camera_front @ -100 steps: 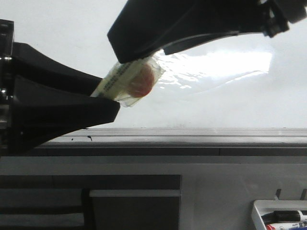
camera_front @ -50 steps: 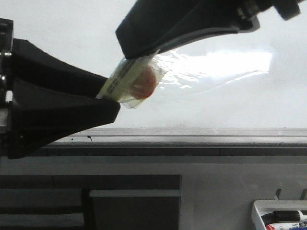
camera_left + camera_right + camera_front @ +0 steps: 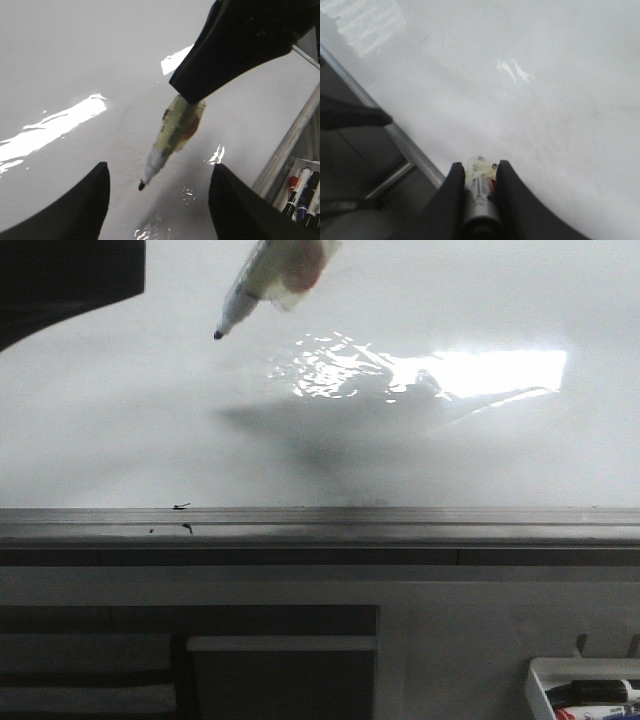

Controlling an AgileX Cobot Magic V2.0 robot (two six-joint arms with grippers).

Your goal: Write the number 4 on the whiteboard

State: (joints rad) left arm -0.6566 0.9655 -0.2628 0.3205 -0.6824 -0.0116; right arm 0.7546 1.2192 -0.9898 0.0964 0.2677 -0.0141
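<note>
We see the right gripper (image 3: 479, 182) clamped on a marker (image 3: 478, 186): in the right wrist view its two black fingers (image 3: 451, 200) press against either side of the barrel, which is wrapped in clear tape with a red patch showing. In the left wrist view the same gripper (image 3: 192, 92) comes in as a dark wedge, and the marker (image 3: 175, 132) juts out from its tip at a slant, nib pointing down and away from the fingers towards the whiteboard (image 3: 75, 60). Whether the nib touches the board or hangs just off it we cannot tell; in the front view the marker (image 3: 270, 280) casts a soft shadow on the whiteboard (image 3: 480, 460), which hints at a small gap.

The left gripper (image 3: 160, 200) is spread wide and holds nothing. Its two dark fingertips (image 3: 85, 207) stand well apart, and the nib sits between them, a little beyond their ends. In the front view only a dark corner of this arm shows at the picture's edge.

The whiteboard fills the space under and ahead of both grippers, glossy white with bright glare patches. We make out no drawn stroke of the number 4 on it; the surface near the nib looks bare. A few black ink specks (image 3: 183, 527) lie on the grey edge rail (image 3: 400, 525). Beyond the rail, off to the side of the right gripper, a small white tray (image 3: 300, 192) holds several markers.
</note>
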